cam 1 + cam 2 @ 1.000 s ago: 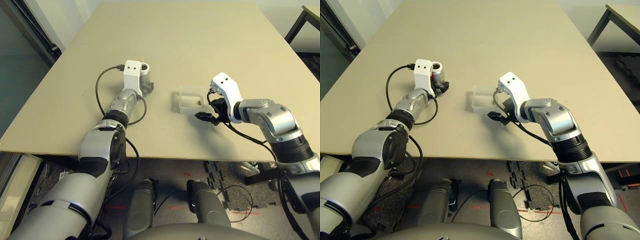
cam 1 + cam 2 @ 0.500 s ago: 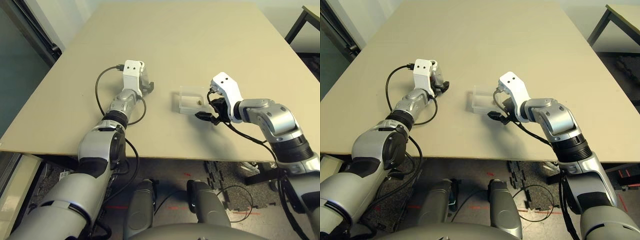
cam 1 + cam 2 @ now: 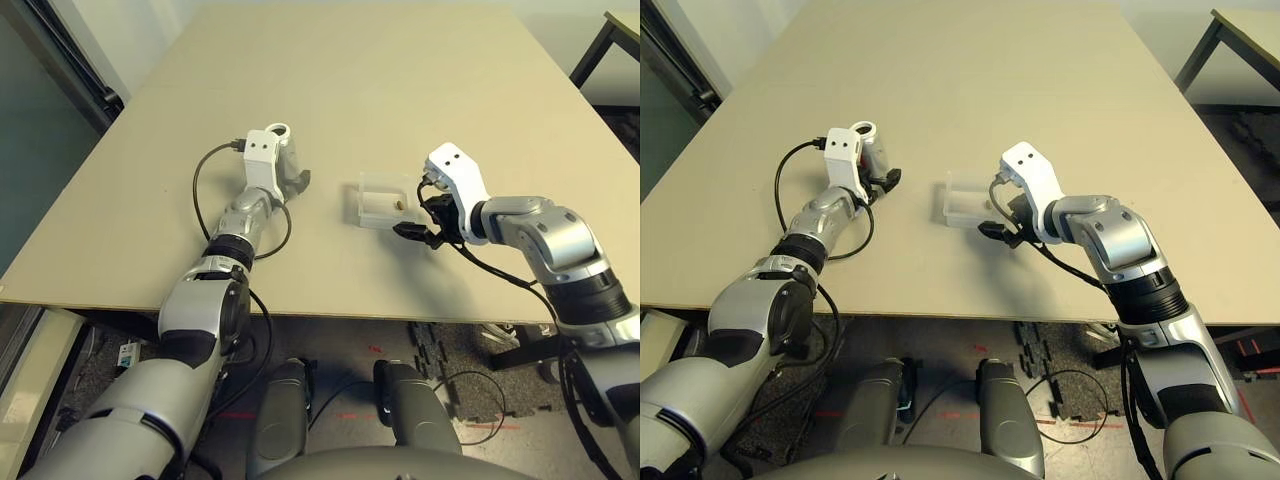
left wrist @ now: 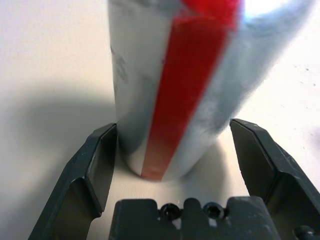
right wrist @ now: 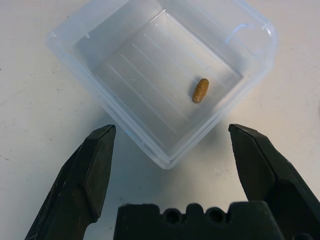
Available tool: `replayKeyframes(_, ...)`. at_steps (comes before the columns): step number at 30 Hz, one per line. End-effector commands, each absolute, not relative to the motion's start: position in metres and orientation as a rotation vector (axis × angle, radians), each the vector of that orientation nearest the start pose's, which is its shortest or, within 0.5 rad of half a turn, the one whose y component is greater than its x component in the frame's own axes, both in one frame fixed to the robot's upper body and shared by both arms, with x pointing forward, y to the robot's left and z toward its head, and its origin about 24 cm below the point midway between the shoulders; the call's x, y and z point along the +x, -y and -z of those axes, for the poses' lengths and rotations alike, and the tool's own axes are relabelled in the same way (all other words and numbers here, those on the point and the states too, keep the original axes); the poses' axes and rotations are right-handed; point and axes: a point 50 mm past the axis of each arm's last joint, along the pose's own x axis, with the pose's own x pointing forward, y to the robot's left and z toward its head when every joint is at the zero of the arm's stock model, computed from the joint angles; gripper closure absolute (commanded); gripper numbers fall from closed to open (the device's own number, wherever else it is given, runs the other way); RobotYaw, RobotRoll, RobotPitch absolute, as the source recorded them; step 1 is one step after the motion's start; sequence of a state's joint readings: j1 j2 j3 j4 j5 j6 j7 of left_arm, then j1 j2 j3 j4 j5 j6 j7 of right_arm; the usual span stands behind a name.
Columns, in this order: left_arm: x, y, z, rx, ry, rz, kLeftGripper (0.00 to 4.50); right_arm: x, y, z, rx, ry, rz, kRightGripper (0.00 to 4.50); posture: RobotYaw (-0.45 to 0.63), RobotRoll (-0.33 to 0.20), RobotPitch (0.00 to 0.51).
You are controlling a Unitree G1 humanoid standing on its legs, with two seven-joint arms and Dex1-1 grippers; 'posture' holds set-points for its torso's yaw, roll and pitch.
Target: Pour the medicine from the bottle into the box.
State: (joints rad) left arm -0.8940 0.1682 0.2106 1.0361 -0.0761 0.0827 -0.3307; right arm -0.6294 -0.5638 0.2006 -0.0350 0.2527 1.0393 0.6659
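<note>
Left gripper [image 4: 172,165] spread wide around the bottle [image 4: 175,85], fingers [image 4: 97,165] flanking its base, a gap on the one side, close against it on the other. Bottle leaning between the open fingers; red label stripe down its silvery side, no legible writing. A second ago tilted in that gripper above the tabletop, mouth showing.

Right gripper [image 5: 170,165] likewise spread apart, gripping nothing, poised just beside the near corner of the box [image 5: 100,55]. Clear, no markings. Medicine [image 5: 200,90] lying inside on the ribbed floor. Unchanged from a second ago.
</note>
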Motion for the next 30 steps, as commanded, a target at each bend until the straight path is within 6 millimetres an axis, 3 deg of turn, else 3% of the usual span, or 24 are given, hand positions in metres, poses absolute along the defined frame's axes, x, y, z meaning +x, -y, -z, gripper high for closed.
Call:
replayKeyframes(1,0.382,-0.163,-0.074,-0.105,-0.282,0.268,0.02,0.315,0.167,-0.144,-0.269,-0.568,-0.708,0.00,0.05,0.000,0.142)
replayKeyframes(11,0.343,-0.199,-0.105,-0.124,-0.268,0.262,0.02,0.292,0.189,-0.171,-0.157,-0.523,-0.632,0.00,0.08,0.000,0.167)
replayKeyframes(16,0.333,-0.220,-0.124,-0.121,-0.233,0.231,0.02,0.291,0.202,-0.182,-0.052,-0.415,-0.523,0.00,0.08,0.000,0.175)
replayKeyframes(21,0.339,-0.251,-0.142,-0.106,-0.138,0.165,0.02,0.304,0.226,-0.181,0.108,-0.188,-0.215,0.00,0.08,0.000,0.187)
replayKeyframes(25,0.348,-0.264,-0.143,-0.107,-0.094,0.111,0.02,0.310,0.243,-0.175,0.163,-0.049,-0.085,0.00,0.08,0.000,0.193)
replayKeyframes(30,0.359,-0.277,-0.137,-0.084,-0.066,0.060,0.02,0.311,0.279,-0.167,0.152,0.018,0.088,0.00,0.05,0.000,0.214)
